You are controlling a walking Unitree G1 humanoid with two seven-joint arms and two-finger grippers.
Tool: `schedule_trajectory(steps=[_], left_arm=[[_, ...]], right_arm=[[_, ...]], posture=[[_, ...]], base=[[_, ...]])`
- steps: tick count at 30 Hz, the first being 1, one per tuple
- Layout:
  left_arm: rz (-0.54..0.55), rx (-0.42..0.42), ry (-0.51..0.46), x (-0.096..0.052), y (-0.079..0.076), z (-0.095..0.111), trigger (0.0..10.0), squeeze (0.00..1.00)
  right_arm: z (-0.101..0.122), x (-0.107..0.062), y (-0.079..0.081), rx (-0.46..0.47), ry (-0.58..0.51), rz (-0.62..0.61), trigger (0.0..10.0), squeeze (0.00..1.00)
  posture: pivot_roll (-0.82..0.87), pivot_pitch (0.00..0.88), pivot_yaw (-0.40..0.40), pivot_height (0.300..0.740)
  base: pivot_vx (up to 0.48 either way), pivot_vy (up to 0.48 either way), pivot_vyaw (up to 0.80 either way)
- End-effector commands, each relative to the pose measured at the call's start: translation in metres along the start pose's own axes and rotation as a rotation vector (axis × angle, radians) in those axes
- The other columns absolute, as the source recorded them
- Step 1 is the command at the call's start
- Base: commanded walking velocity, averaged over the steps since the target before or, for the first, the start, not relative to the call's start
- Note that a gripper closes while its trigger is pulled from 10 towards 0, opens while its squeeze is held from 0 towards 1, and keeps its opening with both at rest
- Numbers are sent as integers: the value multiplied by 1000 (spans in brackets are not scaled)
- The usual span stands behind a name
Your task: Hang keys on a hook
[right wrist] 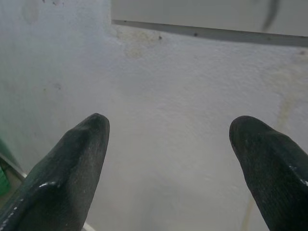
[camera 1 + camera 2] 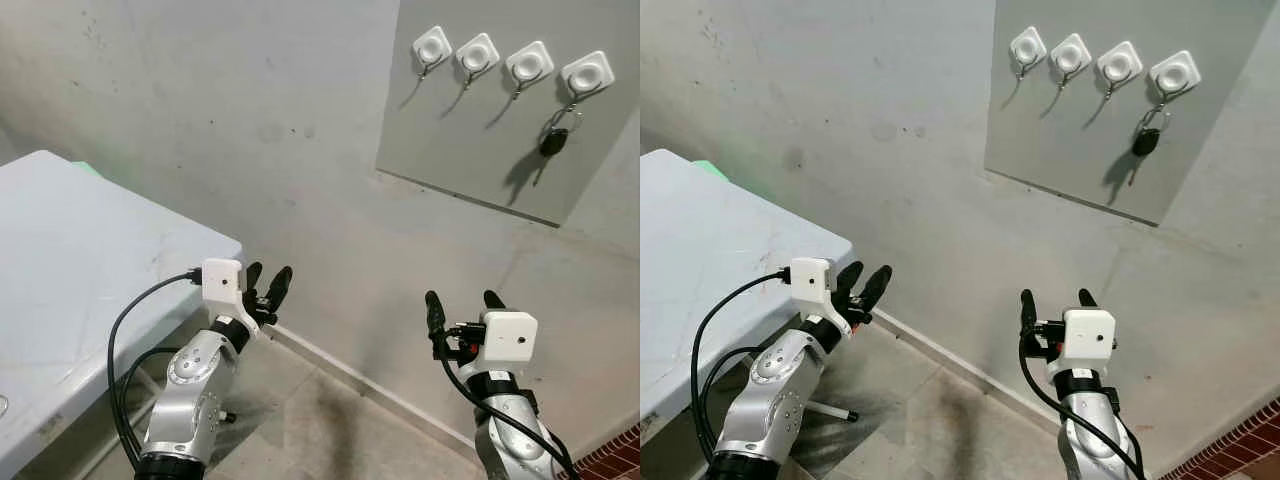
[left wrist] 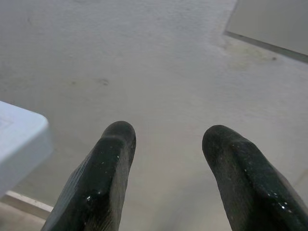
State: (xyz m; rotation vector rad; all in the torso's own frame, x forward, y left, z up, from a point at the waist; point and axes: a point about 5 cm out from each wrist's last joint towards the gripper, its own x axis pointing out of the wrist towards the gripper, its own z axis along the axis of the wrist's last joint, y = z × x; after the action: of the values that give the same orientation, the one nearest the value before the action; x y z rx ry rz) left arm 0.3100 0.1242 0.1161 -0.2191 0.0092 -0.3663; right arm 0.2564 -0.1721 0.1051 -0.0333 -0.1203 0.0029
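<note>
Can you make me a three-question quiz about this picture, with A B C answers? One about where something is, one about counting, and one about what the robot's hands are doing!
1. Where are the keys?
A. On the table
B. On the hook at the robot's far right
C. In the left gripper

2. How many hooks are on the board?
A. Two
B. Four
C. Six

3. What is the right gripper doing?
A. Open, holding nothing
B. Shut on the keys
C. Touching the board

Answers:
1 B: the keys dangle from the rightmost hook, while the table sits close by on the left.
2 B: four white hooks sit in one row.
3 A: its fingers stand wide apart with only bare wall between them; the left gripper is open too.
</note>
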Motion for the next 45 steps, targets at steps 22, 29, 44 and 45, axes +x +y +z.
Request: schedule_trajectory(steps=[22, 29, 44, 45], left_arm=[[45, 22, -15, 1, 11, 6, 10000, 0], [40, 17, -22, 2, 10, 8, 10000, 0], [56, 6, -23, 4, 10, 9, 10000, 0], [56, 6, -23, 4, 10, 9, 10000, 0]], right_arm=[[4, 4, -2, 5, -8, 28, 10000, 0], [6, 5, -2, 3, -11, 34, 10000, 0], [10, 8, 0, 6, -22, 55, 10000, 0], [10, 8, 0, 6, -22, 55, 10000, 0]], posture=[[21, 53, 15, 740], [20, 58, 12, 740], [21, 83, 3, 740], [21, 83, 3, 740]], base=[[0, 0, 800], [0, 0, 800], [0, 0, 730], [0, 0, 0]])
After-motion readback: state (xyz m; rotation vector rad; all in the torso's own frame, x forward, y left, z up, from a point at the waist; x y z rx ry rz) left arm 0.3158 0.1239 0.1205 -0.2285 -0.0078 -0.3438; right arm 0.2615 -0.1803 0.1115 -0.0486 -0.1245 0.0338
